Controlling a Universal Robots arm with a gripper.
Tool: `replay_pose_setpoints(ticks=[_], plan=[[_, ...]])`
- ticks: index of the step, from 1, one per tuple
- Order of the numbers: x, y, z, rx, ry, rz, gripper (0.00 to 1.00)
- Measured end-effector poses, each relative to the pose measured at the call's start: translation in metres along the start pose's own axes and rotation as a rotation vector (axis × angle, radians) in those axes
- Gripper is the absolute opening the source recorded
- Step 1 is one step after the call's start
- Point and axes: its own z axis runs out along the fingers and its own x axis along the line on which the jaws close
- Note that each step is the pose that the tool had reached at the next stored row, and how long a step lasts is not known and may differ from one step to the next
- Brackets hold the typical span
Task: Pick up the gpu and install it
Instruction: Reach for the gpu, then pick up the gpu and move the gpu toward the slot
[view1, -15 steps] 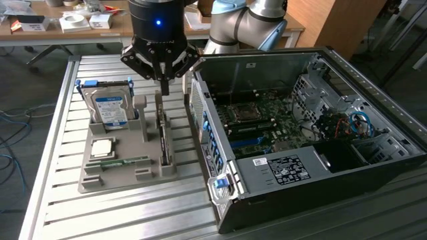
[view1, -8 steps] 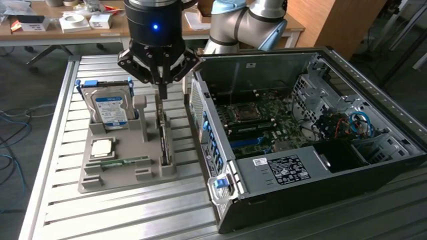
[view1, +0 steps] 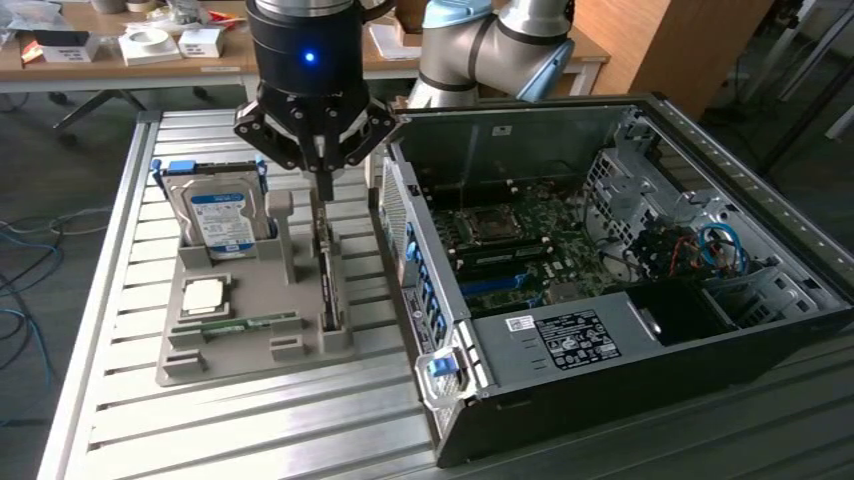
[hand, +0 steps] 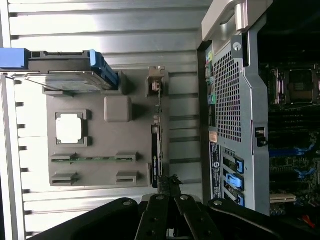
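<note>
gpu (hand: 156, 150) edge-on in wrist view, fingers (view1: 320, 182) closed

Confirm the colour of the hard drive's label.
Blue and white; the hard drive shows best in the exterior view.

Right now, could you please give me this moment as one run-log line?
gripper: shut, over one end of gpu | gpu: on edge in gray holder | hold: cannot tell
</note>
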Motion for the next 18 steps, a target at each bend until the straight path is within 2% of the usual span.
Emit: replay_pose_setpoints(ticks=[15, 18], plan=[[0.0011, -0.0001, 0.0008, 0.0002, 0.0003, 0.000, 0.11], [0.0011, -0.0001, 0.0008, 0.0001, 0.0002, 0.000, 0.16]])
